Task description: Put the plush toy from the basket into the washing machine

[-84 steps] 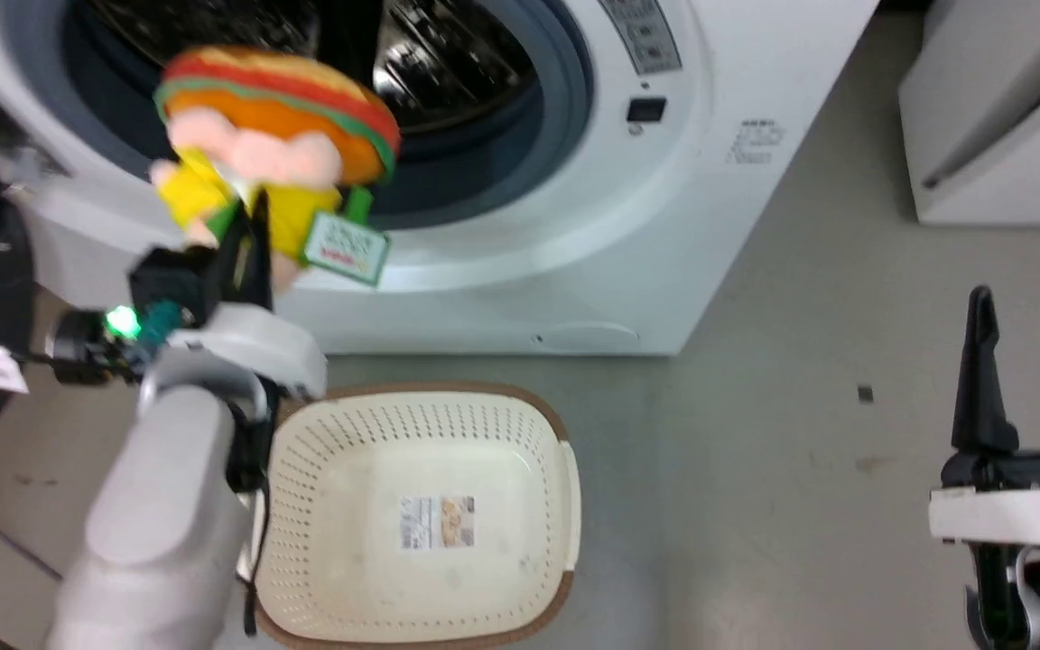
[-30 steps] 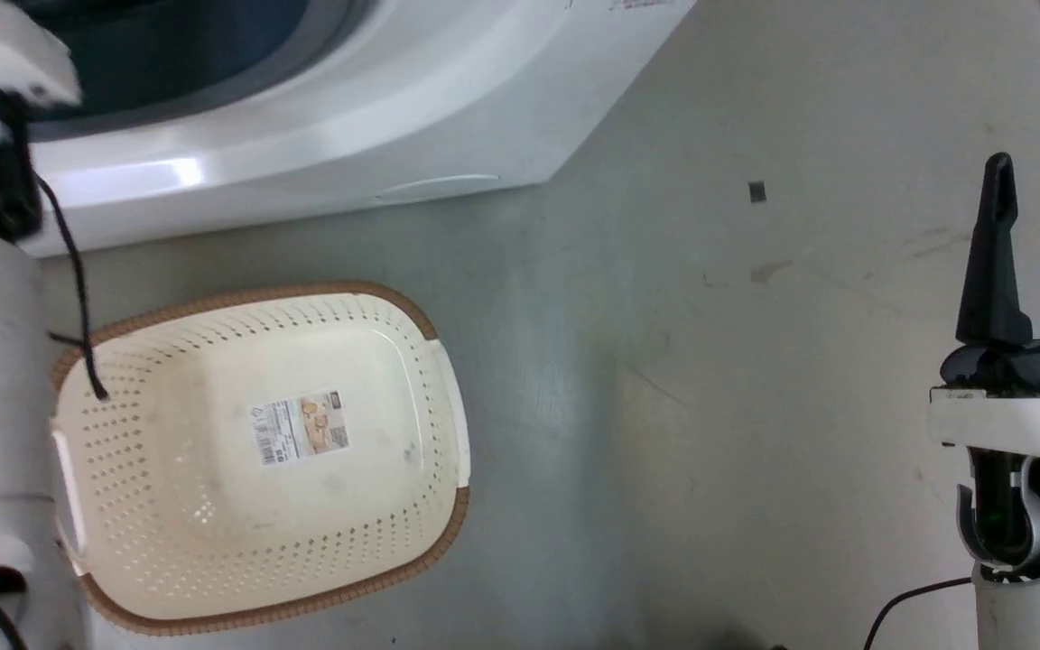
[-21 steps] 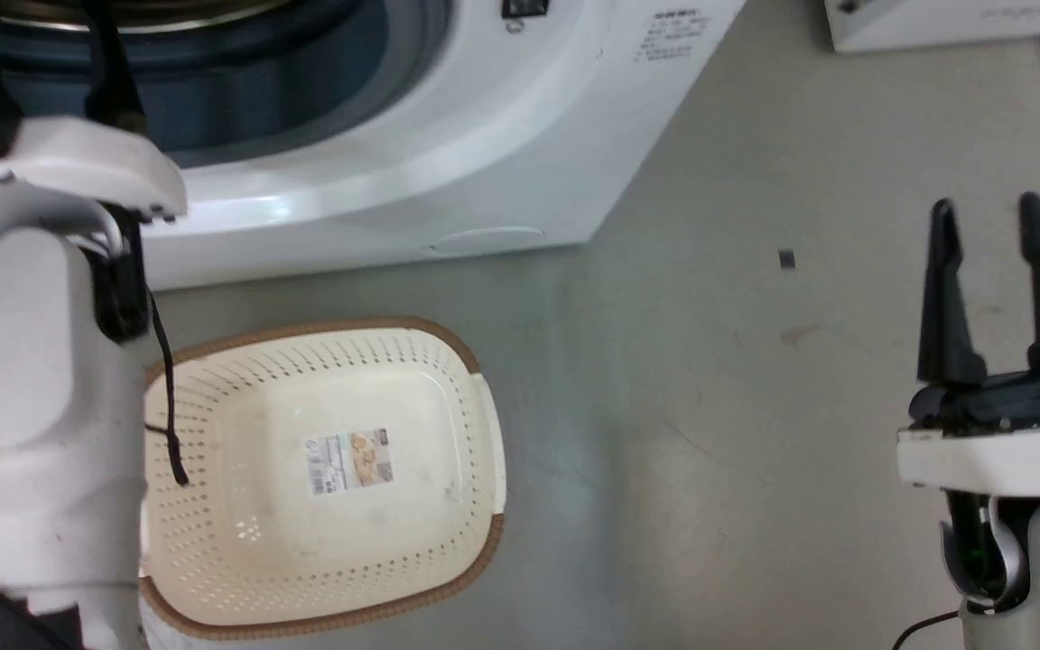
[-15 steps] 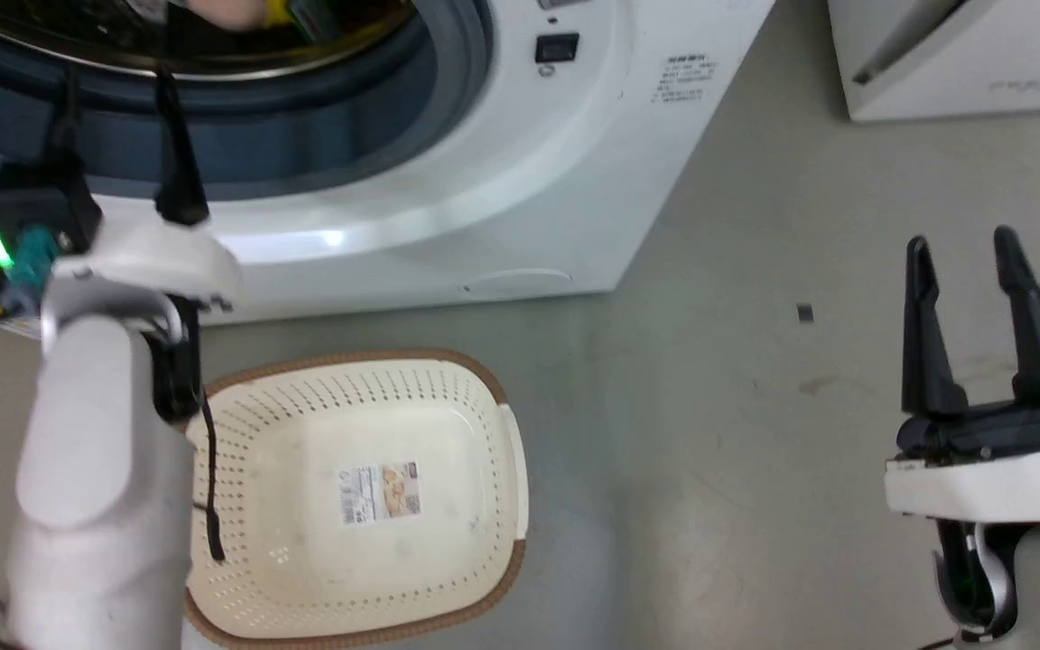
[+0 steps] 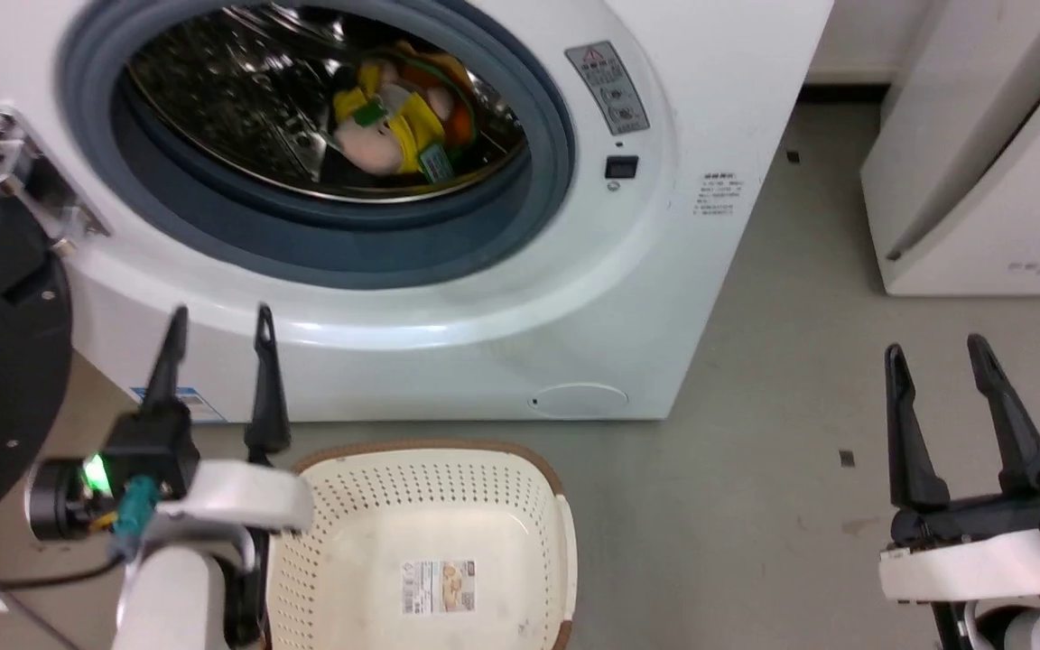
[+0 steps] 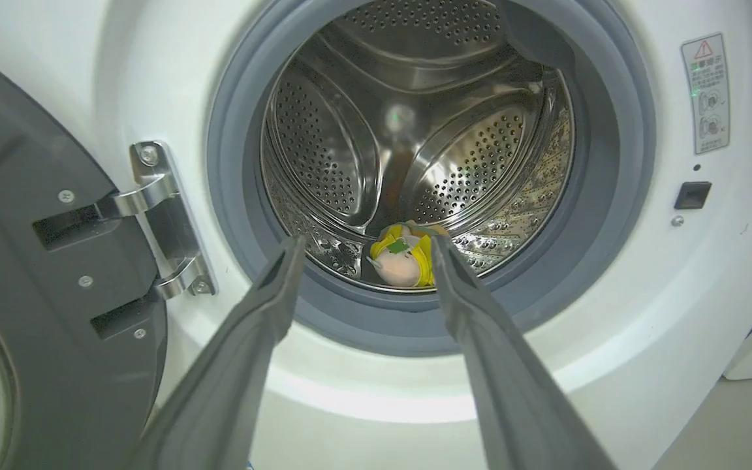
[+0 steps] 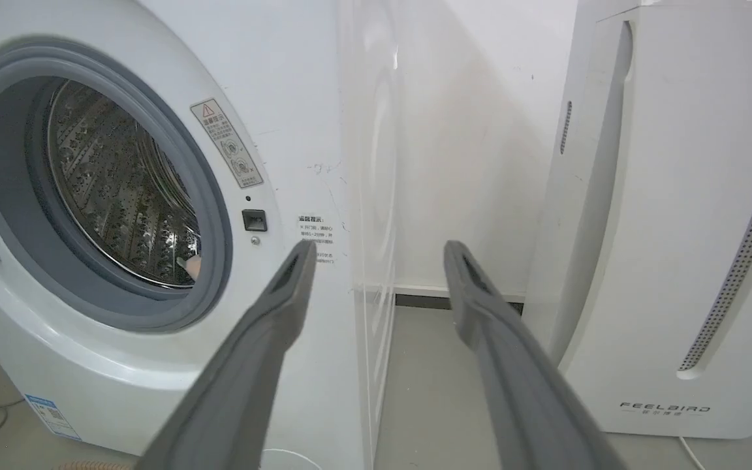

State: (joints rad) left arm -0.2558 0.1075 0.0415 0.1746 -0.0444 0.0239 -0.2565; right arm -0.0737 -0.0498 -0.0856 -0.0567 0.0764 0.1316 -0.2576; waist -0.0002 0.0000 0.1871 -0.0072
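We find plush toy [image 5: 394, 126] inside washing machine [image 5: 664, 271], low in drum just behind gasket, pink end toward opening. Our left hand [image 5: 220, 314] hangs outside, below opening, toy straight ahead: fingers spread, empty, nearer arm. Our right hand [image 5: 933, 348] off washing machine's right, spread, empty.

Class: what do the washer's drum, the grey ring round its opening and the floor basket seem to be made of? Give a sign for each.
Drum: polished steel, likely; mirror-bright, punched with holes.
Grey ring: probably rubber; matt, smooth, no glare.
Basket: moulded cream plastic, seemingly; regular perforations, slight sheen. Its brown rim looks woven, perhaps only patterned.
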